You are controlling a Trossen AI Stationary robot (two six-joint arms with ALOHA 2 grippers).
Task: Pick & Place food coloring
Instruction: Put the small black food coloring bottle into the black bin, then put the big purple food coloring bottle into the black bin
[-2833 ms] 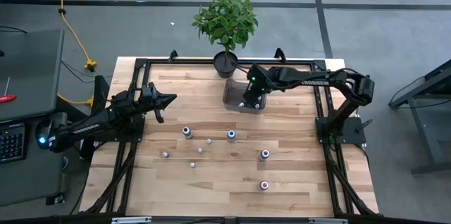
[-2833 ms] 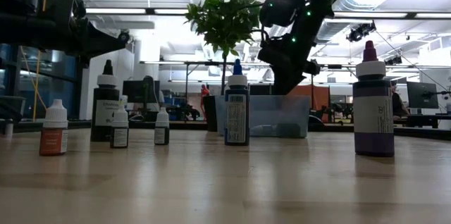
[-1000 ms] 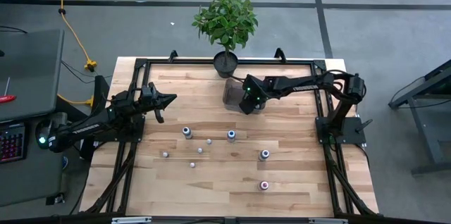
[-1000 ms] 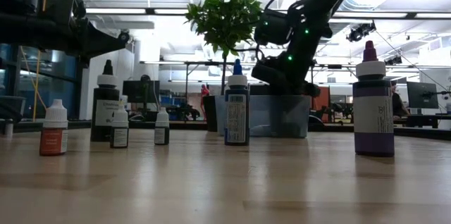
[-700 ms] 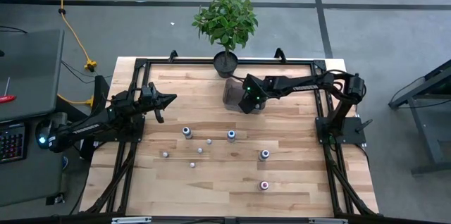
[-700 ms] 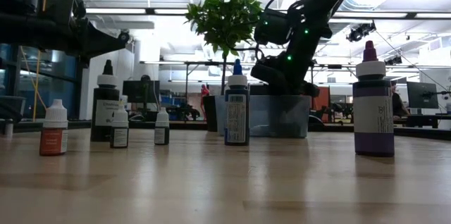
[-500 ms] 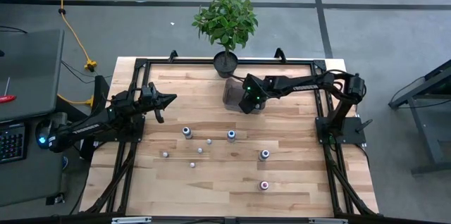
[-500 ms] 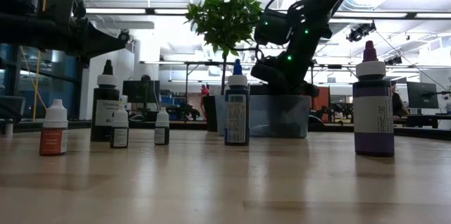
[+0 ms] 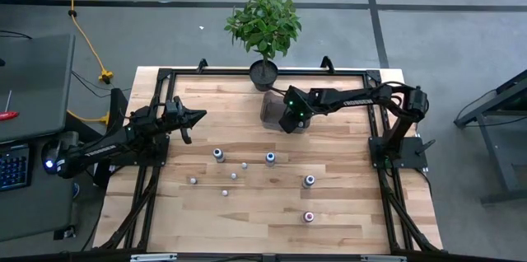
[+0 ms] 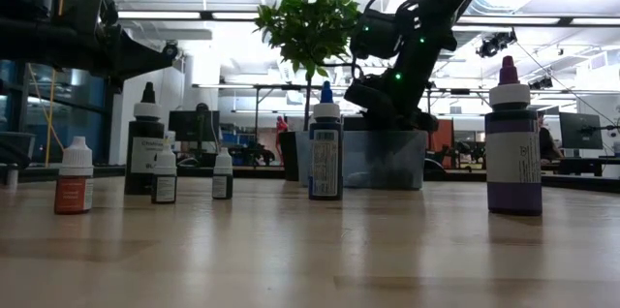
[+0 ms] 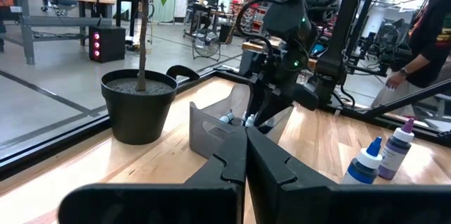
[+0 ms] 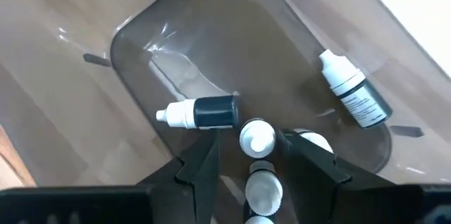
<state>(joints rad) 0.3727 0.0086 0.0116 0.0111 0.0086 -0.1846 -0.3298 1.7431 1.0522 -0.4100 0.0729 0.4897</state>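
Note:
Several food coloring bottles stand on the table, among them a blue-capped one (image 9: 270, 158) (image 10: 325, 148) and a purple one (image 10: 512, 138). My right gripper (image 9: 286, 123) (image 12: 248, 141) points steeply down into the clear bin (image 9: 272, 107) (image 12: 141, 34) with its fingers apart. A white-capped bottle (image 12: 256, 138) stands upright between the fingers. More bottles are in the bin, two of them lying down (image 12: 201, 113) (image 12: 352, 97). My left gripper (image 9: 200, 116) (image 11: 245, 155) waits shut and level over the table's left side. My right gripper's fingers stand on either side of the white-capped bottle's cap (image 12: 268, 134), coming from above. A gap shows beside one finger (image 12: 204, 157). Whether the other finger (image 12: 303, 155) touches the cap, I cannot tell. The bottle stands on the bin's floor.
A potted plant (image 9: 263, 27) stands at the table's far edge, just behind the bin. A black frame rail (image 9: 165, 81) runs round the table. A person (image 11: 433, 27) stands in the room beyond the table.
My right gripper came down toward the bin from higher above it, and it is now moving slowly there. The bottles on the table have not moved.

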